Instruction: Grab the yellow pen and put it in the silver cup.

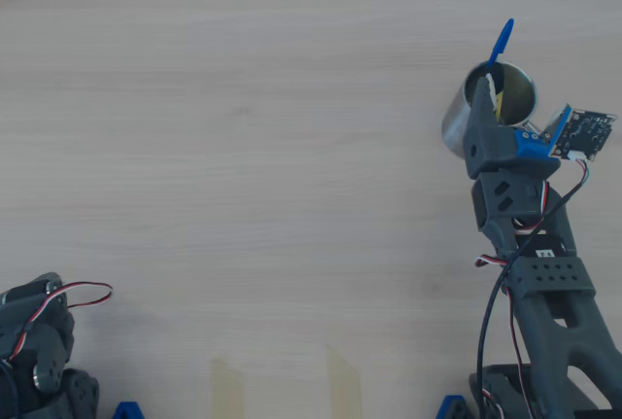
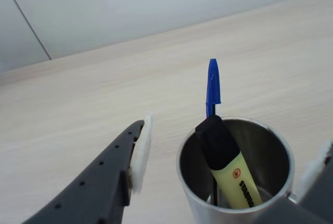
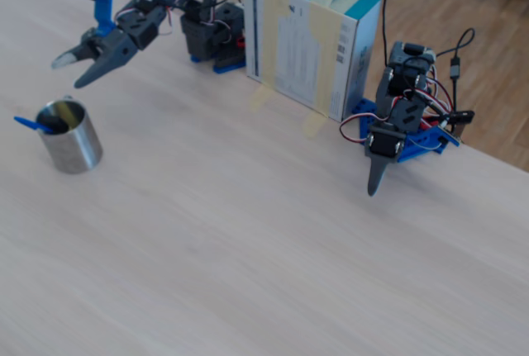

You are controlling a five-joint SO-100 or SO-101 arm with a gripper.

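The yellow pen (image 2: 231, 164) stands tilted inside the silver cup (image 2: 190, 185), black cap up and leaning on the rim. A thin blue pen (image 2: 213, 86) stands in the same cup behind it. My gripper (image 2: 237, 135) is open, its white-padded fingers (image 2: 140, 148) apart on either side of the cup's mouth, touching nothing. From overhead the gripper (image 1: 520, 103) hangs over the cup (image 1: 455, 125) at the right, with a sliver of yellow (image 1: 499, 100) inside and the blue pen (image 1: 501, 42) sticking out. In the fixed view the gripper (image 3: 73, 71) hovers just above the cup (image 3: 76, 148).
A second, idle arm (image 3: 397, 125) rests at the right in the fixed view and shows at the lower left from overhead (image 1: 34, 341). A white and teal box (image 3: 310, 34) stands taped between the two arm bases. A camera board (image 1: 586, 134) rides on my wrist.
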